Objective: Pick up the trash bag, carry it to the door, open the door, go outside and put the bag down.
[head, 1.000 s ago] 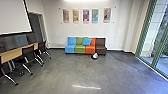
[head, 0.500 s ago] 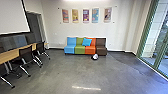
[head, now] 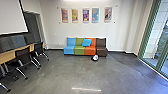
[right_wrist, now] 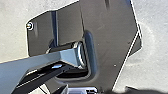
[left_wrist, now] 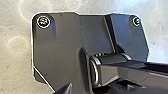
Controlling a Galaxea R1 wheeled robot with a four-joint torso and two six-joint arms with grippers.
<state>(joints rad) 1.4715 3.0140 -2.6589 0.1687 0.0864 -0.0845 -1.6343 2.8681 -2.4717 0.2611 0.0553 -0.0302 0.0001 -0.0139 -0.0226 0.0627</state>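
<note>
Although only a small black-and-white bundle is made out at such a remove, the trash bag is taken to be lying on the floor just in front of the sofa, toward its brown end. A light, limp load is to be expected, thin plastic that gives under pressure, slides a little when pinched and sags once lifted. It is best taken by the gathered neck, with a good fold of plastic caught, since a grip on the full side could slip or tear; which part is the neck cannot be told. How far the left gripper or the right gripper is open cannot be told, and no bag is seen at either. Compared with the earlier frame, the bag and sofa are seen slightly lower and nearer, and the chairs and table have been shifted outward in the head view. That change is put down to the robot being driven forward; by the sofa, the bag has been left undisturbed.
</note>
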